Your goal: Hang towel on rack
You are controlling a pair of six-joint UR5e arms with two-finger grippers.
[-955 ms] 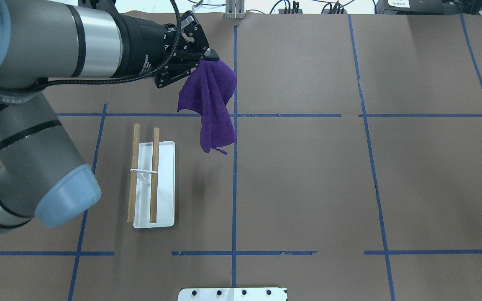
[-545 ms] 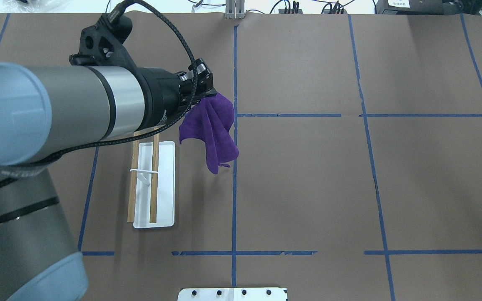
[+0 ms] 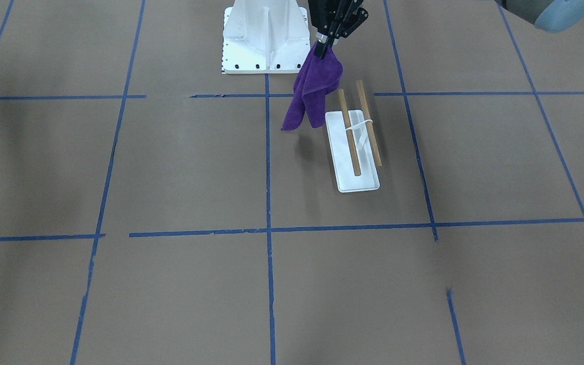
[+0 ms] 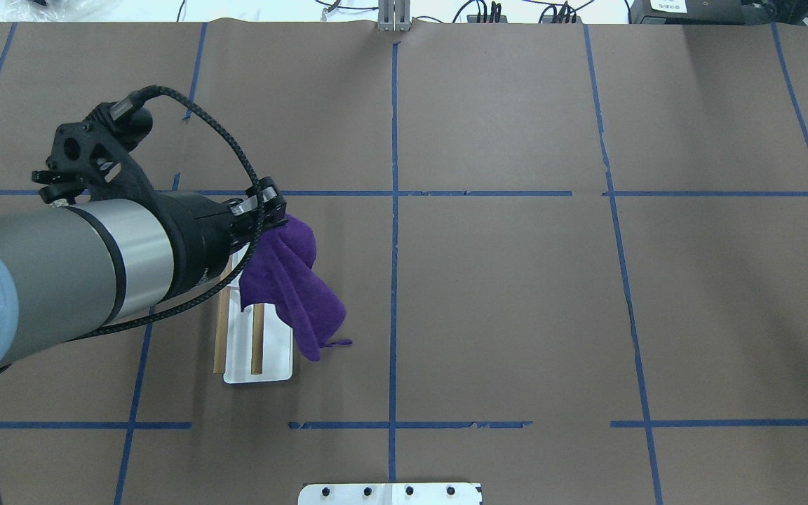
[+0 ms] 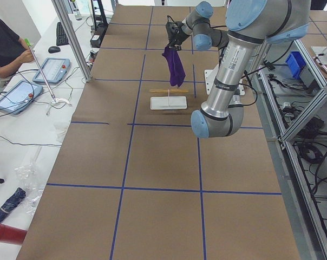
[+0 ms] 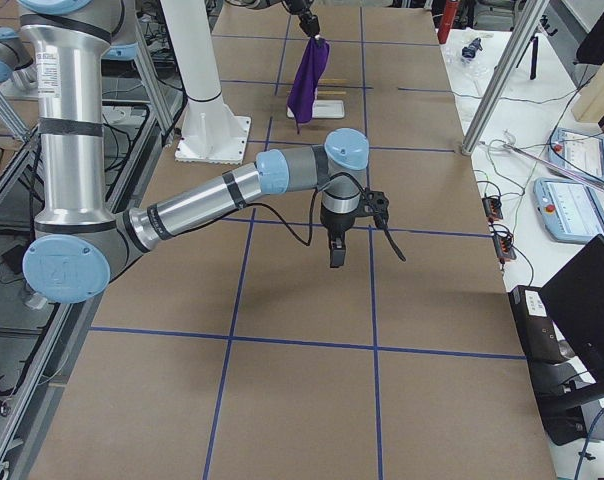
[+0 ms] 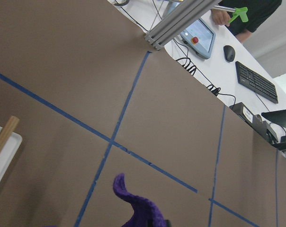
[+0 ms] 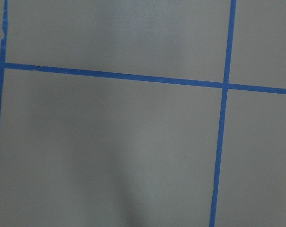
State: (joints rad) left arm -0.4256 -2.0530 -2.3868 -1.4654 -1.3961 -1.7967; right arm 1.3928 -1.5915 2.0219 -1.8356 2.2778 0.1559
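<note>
My left gripper (image 4: pixel 267 208) is shut on the top of the deep-purple towel (image 4: pixel 293 289) and holds it in the air. The towel hangs down in folds, its small loop (image 4: pixel 339 343) at the bottom. The rack (image 4: pixel 269 368) stands on the table below and beside it: a white base with two wooden dowels (image 4: pixel 257 344). In the overhead view the towel and my arm hide the rack's far half. In the front-facing view the gripper (image 3: pixel 325 44) and towel (image 3: pixel 312 91) are left of the rack (image 3: pixel 358 180). The towel's lower edge hangs just above dowel height (image 5: pixel 176 81). My right gripper (image 6: pixel 336 252) hangs over bare table; I cannot tell its state.
The white robot pedestal (image 3: pixel 264 35) stands behind the rack. Brown paper with blue tape lines (image 4: pixel 393 280) covers the table. Operators' tablets and cables (image 5: pixel 14 95) lie off the table's far side. My right arm (image 6: pixel 222 195) reaches over the table's other half.
My left gripper has carried the towel towards the robot and to the left, from beyond the rack's far end to over the rack. The rack has not moved.
</note>
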